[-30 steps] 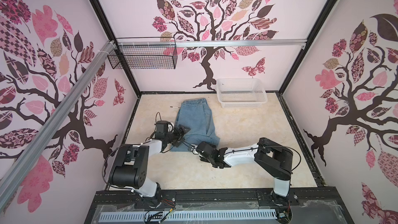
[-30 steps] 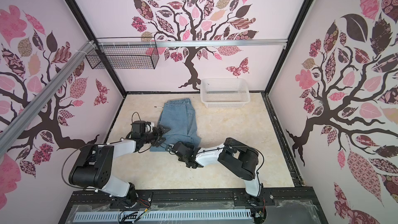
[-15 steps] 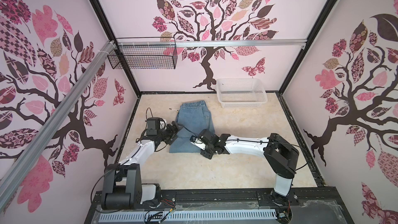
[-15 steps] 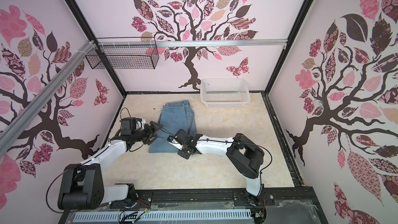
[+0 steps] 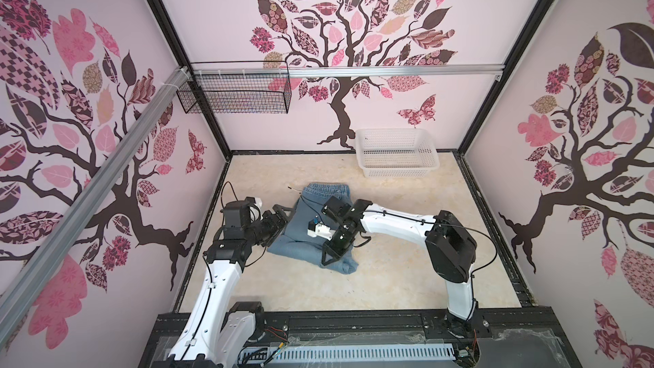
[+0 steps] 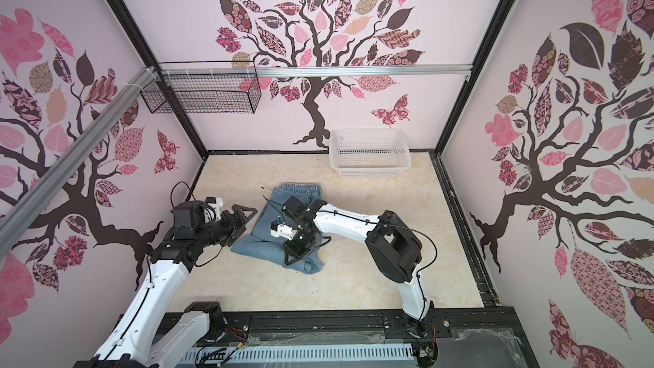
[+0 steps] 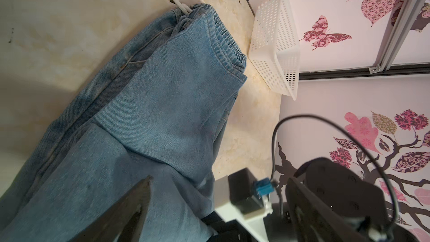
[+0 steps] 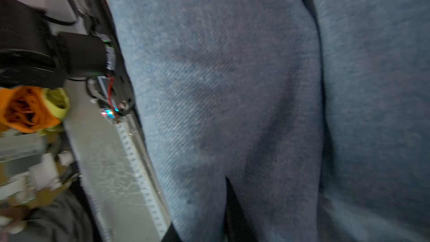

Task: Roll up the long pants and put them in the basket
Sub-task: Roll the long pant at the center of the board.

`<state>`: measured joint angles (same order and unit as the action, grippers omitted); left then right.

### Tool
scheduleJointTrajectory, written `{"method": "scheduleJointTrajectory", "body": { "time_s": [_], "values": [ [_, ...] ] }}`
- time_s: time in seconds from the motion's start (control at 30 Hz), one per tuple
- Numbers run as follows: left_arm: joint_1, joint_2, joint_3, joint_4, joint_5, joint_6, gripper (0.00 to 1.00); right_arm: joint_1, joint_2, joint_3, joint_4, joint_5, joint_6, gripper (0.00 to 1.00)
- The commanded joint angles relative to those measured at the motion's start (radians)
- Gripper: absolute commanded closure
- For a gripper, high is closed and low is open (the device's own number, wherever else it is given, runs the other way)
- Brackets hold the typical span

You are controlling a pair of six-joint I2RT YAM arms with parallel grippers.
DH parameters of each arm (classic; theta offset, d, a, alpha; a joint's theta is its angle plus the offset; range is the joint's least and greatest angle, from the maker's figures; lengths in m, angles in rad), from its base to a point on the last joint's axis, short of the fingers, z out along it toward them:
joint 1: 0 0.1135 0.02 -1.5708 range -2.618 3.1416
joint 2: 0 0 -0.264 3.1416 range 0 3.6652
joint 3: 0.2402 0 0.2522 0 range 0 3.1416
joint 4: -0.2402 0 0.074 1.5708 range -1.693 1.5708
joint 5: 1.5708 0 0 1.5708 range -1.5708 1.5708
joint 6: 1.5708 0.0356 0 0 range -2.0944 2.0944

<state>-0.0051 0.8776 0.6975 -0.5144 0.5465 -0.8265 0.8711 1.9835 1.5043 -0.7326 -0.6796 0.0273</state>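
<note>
Long pants (image 5: 297, 240) lie mid-tabletop (image 5: 389, 274), near end folded over. R gripper (image 5: 331, 258) clenched on denim at near fold; L gripper (image 5: 283, 221) released, just beside L edge. Best: L takes matching corner, roll both sides evenly, tight, no skew.

The long pants (image 5: 300, 238), faded light blue denim, lie folded into a short thick stack on the beige worktop (image 5: 389, 277) just left of centre in both top views, elastic waistband (image 5: 327, 189) uppermost, lower end bunched.
</note>
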Motion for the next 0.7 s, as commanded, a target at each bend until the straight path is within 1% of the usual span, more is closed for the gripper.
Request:
{"method": "scheduleJointTrajectory", "body": {
  "time_s": [0.0, 0.07, 0.13, 0.23, 0.4, 0.57, 0.67],
  "values": [
    [0.004, -0.008, -0.011, 0.000, -0.004, -0.007, 0.07, -0.118, 0.010, -0.026, 0.086, -0.293, 0.097, 0.97],
    [0.004, 0.002, -0.030, 0.046, 0.002, -0.028, 0.07, -0.164, 0.038, -0.048, 0.123, -0.338, 0.108, 0.96],
    [0.002, 0.031, -0.051, 0.107, 0.020, -0.055, 0.07, -0.190, 0.083, -0.036, 0.116, -0.339, 0.096, 0.96],
    [-0.002, 0.097, -0.068, 0.199, 0.049, -0.102, 0.07, -0.206, 0.155, -0.013, 0.111, -0.314, 0.087, 0.96],
    [-0.027, 0.203, -0.052, 0.314, 0.049, -0.138, 0.07, -0.230, 0.238, 0.020, 0.114, -0.338, 0.100, 0.94],
    [-0.063, 0.244, -0.008, 0.339, 0.048, -0.155, 0.07, -0.245, 0.251, 0.034, 0.133, -0.416, 0.149, 0.93],
    [-0.105, 0.255, 0.005, 0.355, 0.039, -0.177, 0.07, -0.243, 0.229, 0.001, 0.180, -0.465, 0.226, 0.94]
  ]
}}
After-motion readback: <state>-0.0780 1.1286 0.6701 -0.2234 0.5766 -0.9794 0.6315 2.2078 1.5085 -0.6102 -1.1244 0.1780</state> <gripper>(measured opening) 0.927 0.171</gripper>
